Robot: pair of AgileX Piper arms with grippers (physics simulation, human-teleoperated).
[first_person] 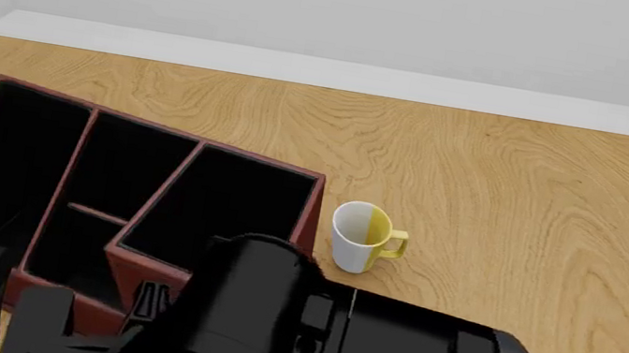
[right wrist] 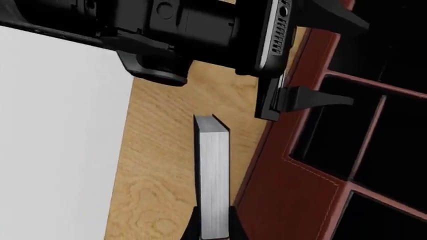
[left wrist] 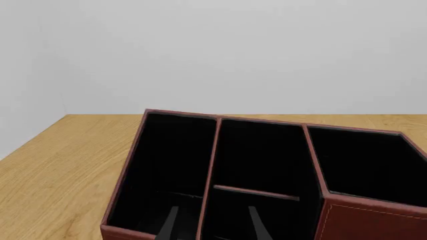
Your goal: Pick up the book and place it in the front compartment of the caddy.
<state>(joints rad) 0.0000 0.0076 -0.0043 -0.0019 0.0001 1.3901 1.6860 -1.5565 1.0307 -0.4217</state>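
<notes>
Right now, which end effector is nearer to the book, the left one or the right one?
Right. The right end effector is shut on the book, beside the caddy. The left end effector hangs over the caddy's cells, holding nothing.
</notes>
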